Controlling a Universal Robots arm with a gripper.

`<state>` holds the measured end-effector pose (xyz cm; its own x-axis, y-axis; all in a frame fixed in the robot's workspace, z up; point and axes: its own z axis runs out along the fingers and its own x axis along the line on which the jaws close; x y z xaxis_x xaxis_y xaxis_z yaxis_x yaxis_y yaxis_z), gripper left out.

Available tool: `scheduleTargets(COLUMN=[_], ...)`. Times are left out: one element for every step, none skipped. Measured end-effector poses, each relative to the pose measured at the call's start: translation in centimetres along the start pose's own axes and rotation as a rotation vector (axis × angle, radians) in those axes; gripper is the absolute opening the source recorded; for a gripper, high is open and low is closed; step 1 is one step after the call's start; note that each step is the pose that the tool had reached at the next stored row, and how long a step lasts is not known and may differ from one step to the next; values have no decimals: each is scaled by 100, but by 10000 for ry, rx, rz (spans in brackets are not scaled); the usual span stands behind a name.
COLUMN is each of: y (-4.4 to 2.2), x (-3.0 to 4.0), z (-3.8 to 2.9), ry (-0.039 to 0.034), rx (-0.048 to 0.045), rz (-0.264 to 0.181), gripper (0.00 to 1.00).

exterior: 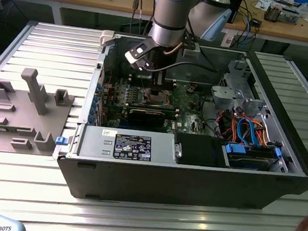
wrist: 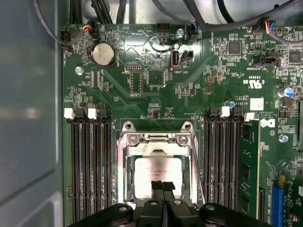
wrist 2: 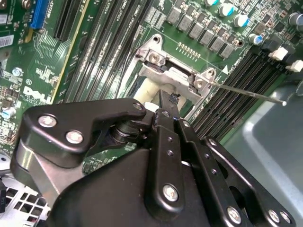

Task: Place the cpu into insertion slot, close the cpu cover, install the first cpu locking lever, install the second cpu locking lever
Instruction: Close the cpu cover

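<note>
Two matte black fingertips (wrist: 157, 186) of our gripper (wrist: 164, 185) meet, gripping nothing, above the dull silver square cpu (wrist: 156, 171) framed by the thin cpu cover (wrist: 127, 179).

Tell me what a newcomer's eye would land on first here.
The grey robot arm reaches down into the open computer case on the slatted metal table. In the first wrist view its black gripper, shut, sits over the silver-topped cpu between black memory slots.
</note>
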<state>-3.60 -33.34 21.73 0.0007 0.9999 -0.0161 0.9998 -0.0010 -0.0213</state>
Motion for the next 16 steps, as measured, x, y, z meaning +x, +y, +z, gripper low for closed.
scheduleTargets(y=[-16,-26,-42,-53,-61,-69,-76,-79,-79,-69,-51,-29,-10,3,11,18], x=[0,0,0,1,1,1,1,1,1,2,2,1,1,1,1,2], z=[18,28,45,60,71,84,97,105,115,116,117,116,116,115,114,111], ry=[-1,-1,-1,-1,-1,-1,-1,-1,-5,-5,-3,-3,-3,-2,-2,1], rx=[0,0,0,0,0,0,0,0,3,3,1,1,0,0,0,-2], rz=[-1,-1,-1,-1,-1,-1,-1,-1,-2,0,1,0,-1,-2,-1,-1], gripper=[11,11,11,11,11,11,11,11,11,11,11,11,11,11,11,11])
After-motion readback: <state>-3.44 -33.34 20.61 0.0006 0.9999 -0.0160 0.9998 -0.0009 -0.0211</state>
